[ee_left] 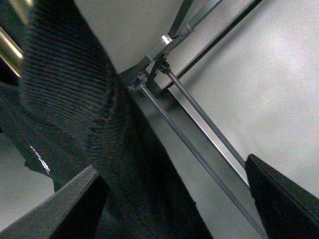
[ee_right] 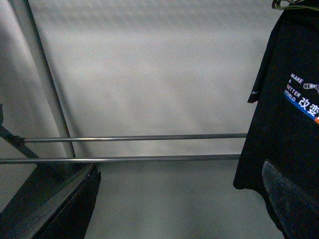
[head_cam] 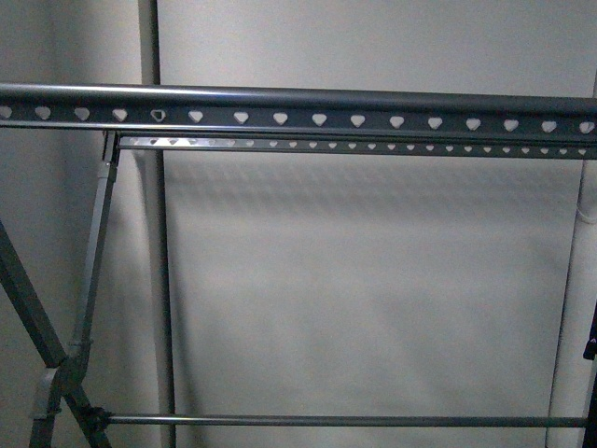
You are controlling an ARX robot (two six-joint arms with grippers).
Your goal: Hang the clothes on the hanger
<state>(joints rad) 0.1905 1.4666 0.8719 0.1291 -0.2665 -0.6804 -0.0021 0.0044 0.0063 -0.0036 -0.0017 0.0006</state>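
Observation:
The grey hanger rack fills the front view, with a top rail [head_cam: 298, 117] punched with heart-shaped holes, a second rail behind it and crossed legs [head_cam: 56, 364] on the left. The black T-shirt [ee_right: 286, 104] hangs at the side of the right wrist view, showing white lettering and an orange-and-blue print [ee_right: 305, 102]. My right gripper [ee_right: 179, 209] is open and empty, with one finger [ee_right: 294, 201] in front of the shirt's hem. In the left wrist view the shirt's fabric [ee_left: 75, 99] hangs very close. My left gripper [ee_left: 174, 209] is open beside it.
Two thin lower crossbars [ee_right: 134, 138] of the rack run across the right wrist view and also show in the left wrist view [ee_left: 199, 154]. A grey upright pole [head_cam: 154, 280] stands against the pale wall behind. No arm shows in the front view.

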